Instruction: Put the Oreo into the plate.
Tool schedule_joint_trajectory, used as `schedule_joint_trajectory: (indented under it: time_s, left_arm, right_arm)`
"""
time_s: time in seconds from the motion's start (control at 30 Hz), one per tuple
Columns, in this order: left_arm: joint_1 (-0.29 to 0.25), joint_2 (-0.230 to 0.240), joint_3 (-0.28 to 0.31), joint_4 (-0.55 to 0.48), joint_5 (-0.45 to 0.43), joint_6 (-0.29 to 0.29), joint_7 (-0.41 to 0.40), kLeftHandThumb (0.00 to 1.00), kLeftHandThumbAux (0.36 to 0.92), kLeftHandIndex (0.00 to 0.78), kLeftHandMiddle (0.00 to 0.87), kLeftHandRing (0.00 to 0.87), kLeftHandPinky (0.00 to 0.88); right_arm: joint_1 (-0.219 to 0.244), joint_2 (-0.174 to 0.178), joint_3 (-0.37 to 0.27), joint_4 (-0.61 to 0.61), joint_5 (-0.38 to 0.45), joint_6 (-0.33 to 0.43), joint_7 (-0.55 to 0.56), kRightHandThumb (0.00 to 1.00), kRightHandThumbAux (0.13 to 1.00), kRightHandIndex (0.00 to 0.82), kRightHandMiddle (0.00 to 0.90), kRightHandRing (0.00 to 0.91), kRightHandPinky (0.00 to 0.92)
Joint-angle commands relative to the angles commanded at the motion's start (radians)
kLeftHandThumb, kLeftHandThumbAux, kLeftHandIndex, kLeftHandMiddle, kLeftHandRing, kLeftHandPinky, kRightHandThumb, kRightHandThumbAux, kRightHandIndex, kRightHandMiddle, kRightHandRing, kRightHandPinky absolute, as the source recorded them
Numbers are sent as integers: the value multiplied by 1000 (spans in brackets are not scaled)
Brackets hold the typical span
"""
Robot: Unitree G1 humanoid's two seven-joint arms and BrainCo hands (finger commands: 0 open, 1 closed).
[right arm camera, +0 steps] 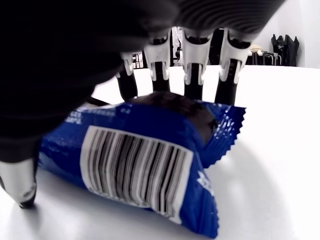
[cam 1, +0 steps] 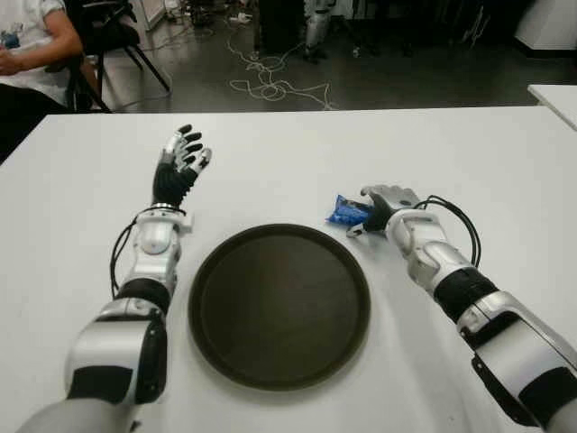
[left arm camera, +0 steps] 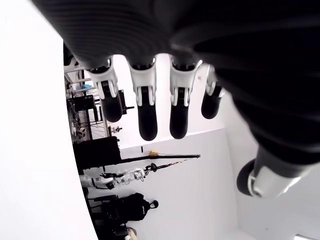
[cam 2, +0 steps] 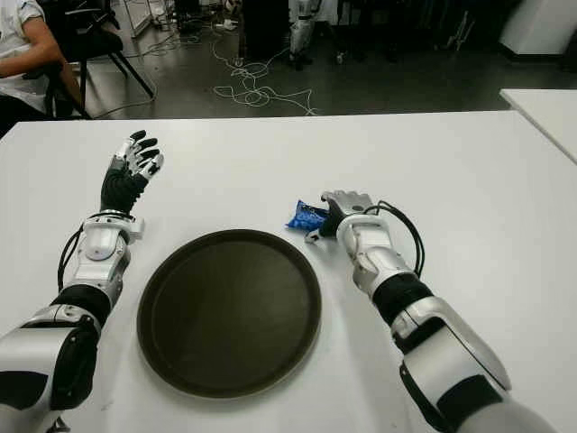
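The Oreo (cam 1: pixel 345 212) is a small blue packet lying on the white table (cam 1: pixel 297 162), just beyond the right rim of the round dark plate (cam 1: pixel 279 307). My right hand (cam 1: pixel 379 209) sits over the packet's right end. In the right wrist view the fingers (right arm camera: pixel 192 75) reach down behind the Oreo (right arm camera: pixel 145 160) and the thumb (right arm camera: pixel 20 185) stands at its near side, fairly straight and not clamped. The packet rests flat on the table. My left hand (cam 1: pixel 180 162) is raised left of the plate, fingers (left arm camera: pixel 147 115) spread, holding nothing.
A person's arm and torso (cam 1: pixel 27 54) show at the far left beyond the table, beside a black chair (cam 1: pixel 108 36). Cables (cam 1: pixel 270 86) lie on the dark floor behind. The corner of a second white table (cam 1: pixel 554 95) shows at the right.
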Motion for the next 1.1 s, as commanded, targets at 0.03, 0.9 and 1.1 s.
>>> schedule_joint_trajectory:
  time_s: [0.03, 0.9, 1.1]
  left_arm:
    - [0, 0, 0, 0, 0, -1, 0, 92, 602, 112, 183, 144, 109]
    - [0, -5, 0, -6, -3, -6, -5, 99, 600, 106, 182, 147, 114]
    - [1, -7, 1, -7, -3, -5, -1, 102, 601, 107, 181, 147, 118]
  right_arm:
    - [0, 0, 0, -1, 0, 1, 1, 39, 574, 187, 215, 252, 336]
    - [-7, -20, -32, -7, 21, -5, -11, 676, 731, 428, 669, 669, 663]
    - [-8, -25, -49, -12, 39, -19, 8, 687, 731, 428, 684, 682, 665]
